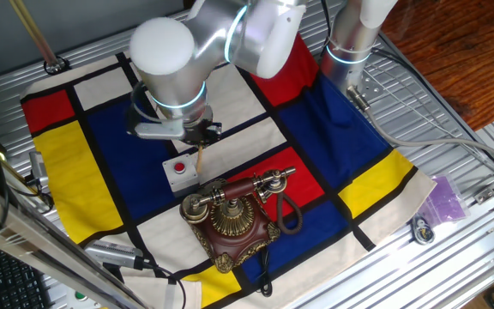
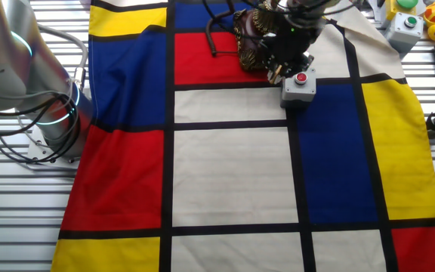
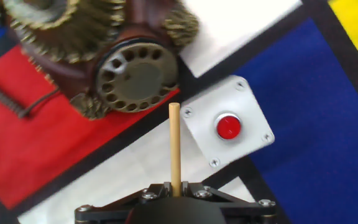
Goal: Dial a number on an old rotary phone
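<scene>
The old rotary phone [image 1: 234, 219] stands on the checked cloth near the front of the table, with its dark red-brown base, brass dial [image 3: 137, 78] and handset [image 1: 238, 190] on the cradle. It also shows at the far edge of the other fixed view as the phone [image 2: 251, 34]. My gripper [image 3: 176, 186] is shut on a thin wooden stick [image 3: 175, 148] that points toward the dial. The stick's tip hangs well clear of the dial, not touching it. The gripper [image 1: 197, 136] hovers above the cloth behind the phone.
A small grey box with a red button [image 3: 227, 127] lies right beside the stick, next to the phone; it also shows as the grey box [image 1: 180, 172] and the grey box [image 2: 298, 85]. The phone's black cord [image 1: 288, 215] curls to its right. My own arm's base [image 1: 350, 43] stands behind.
</scene>
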